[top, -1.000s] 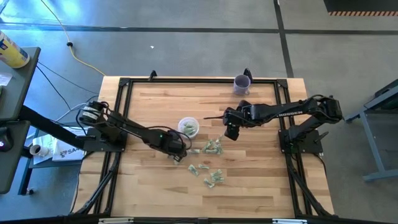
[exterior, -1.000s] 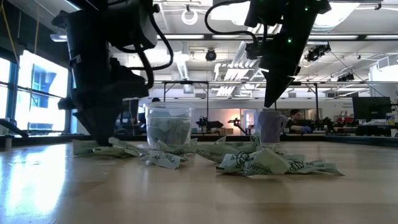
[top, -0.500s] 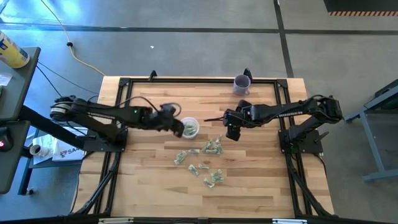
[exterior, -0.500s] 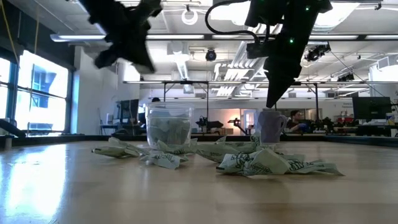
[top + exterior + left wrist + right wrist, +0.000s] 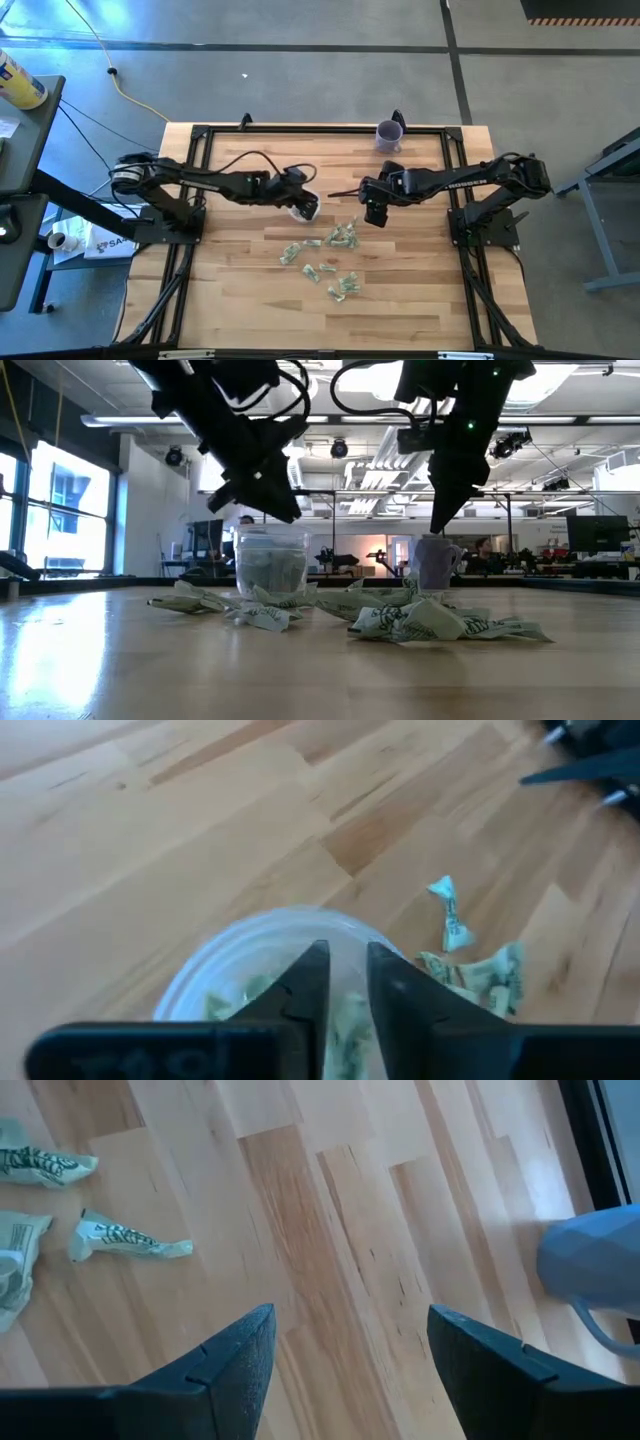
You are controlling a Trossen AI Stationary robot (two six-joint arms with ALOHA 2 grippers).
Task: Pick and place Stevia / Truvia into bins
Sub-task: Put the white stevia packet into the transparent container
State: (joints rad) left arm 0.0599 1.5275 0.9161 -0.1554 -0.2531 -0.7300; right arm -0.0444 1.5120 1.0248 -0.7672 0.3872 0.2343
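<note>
Above the upright cup, left gripper nearly closed, apparently empty.

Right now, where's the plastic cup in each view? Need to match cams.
High view: cup mid-table, partly under the left gripper.
Low view: left of centre, gripper just above its mouth.
Left wrist view: lower centre, behind the fingers, packets inside.
Right wrist view: not in it.
Shared landmark: the loose packets beside it.

The wooden table carries scattered Stevia packets, the cup and a purple mug.
</note>
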